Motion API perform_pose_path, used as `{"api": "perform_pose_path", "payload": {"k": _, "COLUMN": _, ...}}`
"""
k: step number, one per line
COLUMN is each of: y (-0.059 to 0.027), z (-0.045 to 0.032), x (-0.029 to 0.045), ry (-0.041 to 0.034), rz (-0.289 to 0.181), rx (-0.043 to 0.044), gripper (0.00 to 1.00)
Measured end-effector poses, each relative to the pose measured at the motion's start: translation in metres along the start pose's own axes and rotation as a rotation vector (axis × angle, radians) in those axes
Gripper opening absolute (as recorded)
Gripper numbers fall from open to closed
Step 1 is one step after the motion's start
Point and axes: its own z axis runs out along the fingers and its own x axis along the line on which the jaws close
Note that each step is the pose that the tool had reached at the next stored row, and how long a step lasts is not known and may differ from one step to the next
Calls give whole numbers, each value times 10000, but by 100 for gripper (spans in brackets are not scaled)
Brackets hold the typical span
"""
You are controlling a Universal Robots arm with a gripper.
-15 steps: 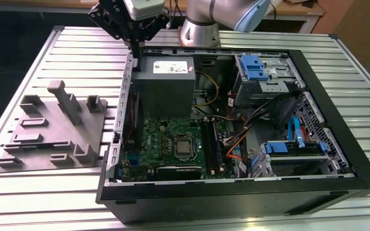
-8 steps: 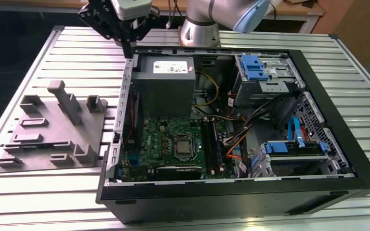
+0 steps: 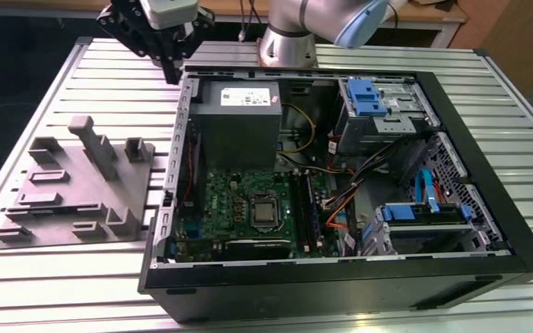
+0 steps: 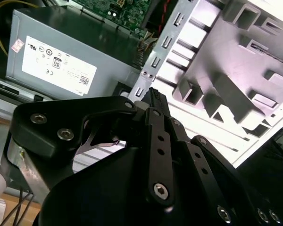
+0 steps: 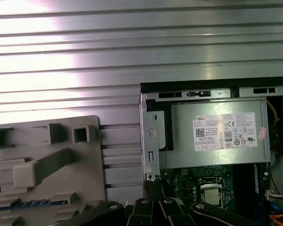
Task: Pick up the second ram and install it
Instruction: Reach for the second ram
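Where the gripper hangs: the gripper point(image 3: 169, 69) is above the slatted table point(image 3: 63, 277), just outside the far corner of the open computer case point(image 3: 341, 277). That puts it on the exterior view's left of the case wall, near the grey power-supply box point(image 3: 239, 118).
Finger state: in the second wrist view the fingertips point(image 4: 153, 100) meet in one dark point. They look closed together, with nothing between them or sticking out past them.
Nearest thing: the case wall and the power-supply box are closest. The gripper touches neither.
Second ram: in the first wrist view the second ram point(image 5: 30, 204) appears to be a dark bluish strip lying in a long slot of the grey fixture block point(image 3: 72, 194). It sits on the side of the upright post point(image 3: 91, 142) nearer the exterior camera.
Direction from the tool: the strip lies toward the exterior view's left of the gripper and nearer that camera, well apart from the fingers, with the post between them.
Long axis: the strip runs along the exterior view's left-to-right line.
Target area: the memory slots point(image 3: 305, 208) sit on the motherboard point(image 3: 230, 201), just on the exterior view's right of the processor socket point(image 3: 264, 211). They run away from the camera, roughly crosswise to the strip.
Task standing: judging by the bare fingers, the pick-up has not yet been made.
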Motion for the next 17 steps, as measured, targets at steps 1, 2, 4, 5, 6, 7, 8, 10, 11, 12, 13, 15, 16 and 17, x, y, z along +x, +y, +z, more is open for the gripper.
{"api": "perform_pose_path", "payload": {"k": 1, "y": -1, "z": 0, "x": 19, "ry": 0, "rz": 0, "rx": 0, "gripper": 10}}
{"api": "perform_pose_path", "payload": {"k": 2, "y": -3, "z": 0, "x": 39, "ry": -1, "rz": 1, "rx": 0, "gripper": 10}}
{"api": "perform_pose_path", "payload": {"k": 4, "y": -6, "z": -1, "x": 77, "ry": 0, "rz": 0, "rx": 0, "gripper": 10}}
{"api": "perform_pose_path", "payload": {"k": 5, "y": -7, "z": -2, "x": 95, "ry": 0, "rz": 0, "rx": 0, "gripper": 10}}
{"api": "perform_pose_path", "payload": {"k": 6, "y": -8, "z": -2, "x": 111, "ry": 0, "rz": 0, "rx": 0, "gripper": 10}}
{"api": "perform_pose_path", "payload": {"k": 7, "y": -10, "z": -3, "x": 129, "ry": 0, "rz": 0, "rx": 1, "gripper": 10}}
{"api": "perform_pose_path", "payload": {"k": 8, "y": -11, "z": -3, "x": 146, "ry": 0, "rz": 0, "rx": 0, "gripper": 10}}
{"api": "perform_pose_path", "payload": {"k": 10, "y": -14, "z": -4, "x": 179, "ry": 0, "rz": -1, "rx": 1, "gripper": 10}}
{"api": "perform_pose_path", "payload": {"k": 11, "y": -15, "z": -3, "x": 195, "ry": 0, "rz": 0, "rx": 0, "gripper": 10}}
{"api": "perform_pose_path", "payload": {"k": 12, "y": -16, "z": -4, "x": 211, "ry": 0, "rz": 0, "rx": 0, "gripper": 10}}
{"api": "perform_pose_path", "payload": {"k": 13, "y": -17, "z": -4, "x": 227, "ry": 0, "rz": 0, "rx": 0, "gripper": 10}}
{"api": "perform_pose_path", "payload": {"k": 15, "y": -20, "z": -5, "x": 263, "ry": 0, "rz": 0, "rx": 0, "gripper": 10}}
{"api": "perform_pose_path", "payload": {"k": 16, "y": -21, "z": -6, "x": 285, "ry": 0, "rz": 1, "rx": 0, "gripper": 10}}
{"api": "perform_pose_path", "payload": {"k": 17, "y": -23, "z": -6, "x": 305, "ry": -1, "rz": 0, "rx": 0, "gripper": 10}}
